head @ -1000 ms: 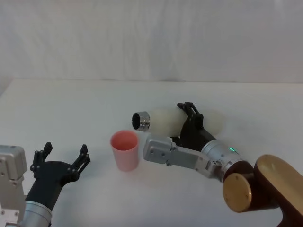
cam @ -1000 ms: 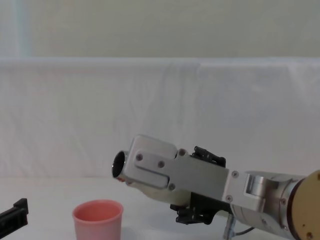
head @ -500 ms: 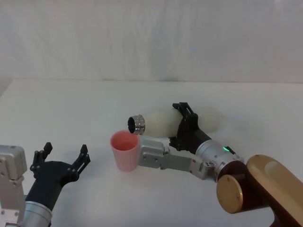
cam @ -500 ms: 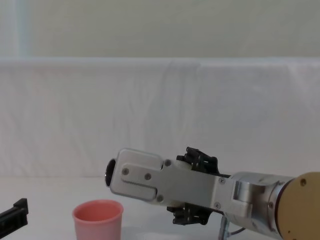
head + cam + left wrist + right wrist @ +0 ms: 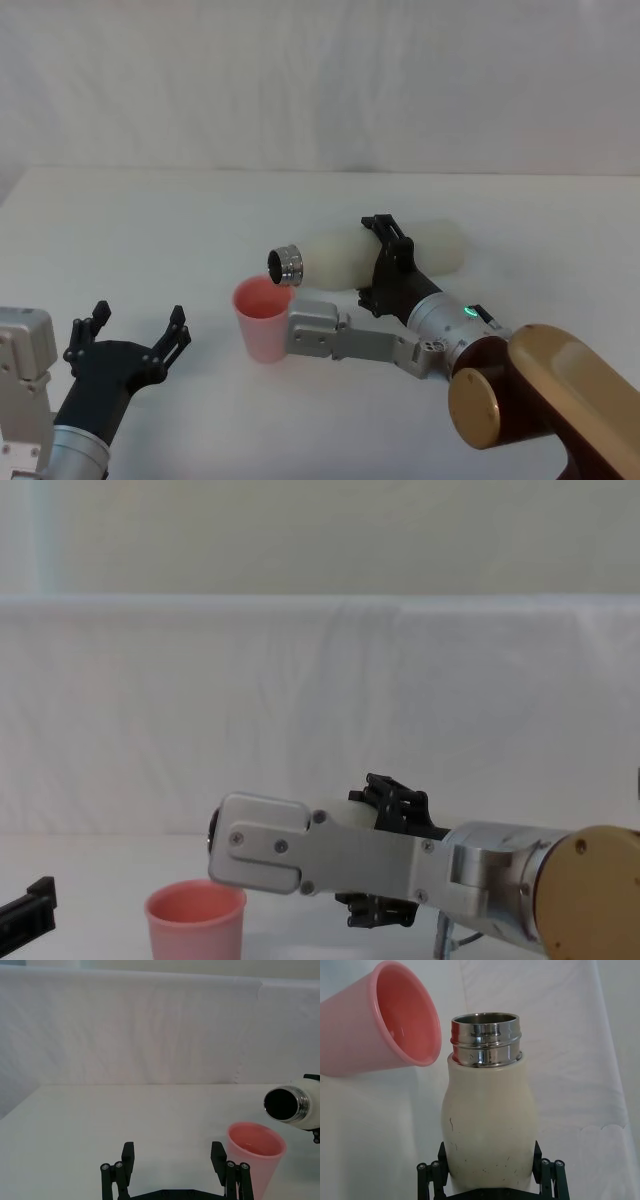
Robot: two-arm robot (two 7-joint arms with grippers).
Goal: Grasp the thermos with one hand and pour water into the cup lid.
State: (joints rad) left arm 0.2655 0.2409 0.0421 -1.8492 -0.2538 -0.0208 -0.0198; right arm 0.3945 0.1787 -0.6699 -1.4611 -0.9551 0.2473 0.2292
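Note:
The cream-white thermos is tipped nearly level above the table, and my right gripper is shut on its body. Its steel neck points down-left, just over the right rim of the salmon-pink cup lid, which stands upright. In the right wrist view, black fingers clamp both sides of the thermos, whose open mouth sits beside the cup lid. My left gripper rests open at the front left, apart from the cup lid. From the chest, the right arm covers most of the thermos behind the cup lid.
A white cloth covers the table, with a white draped backdrop behind it. The white housing of my right forearm lies close against the cup lid's right side. A brown-gold arm joint takes up the lower right.
The right gripper has carried the thermos leftward and tipped it further. Its neck has gone from beside the cup lid to just over the rim. The left arm has not moved.

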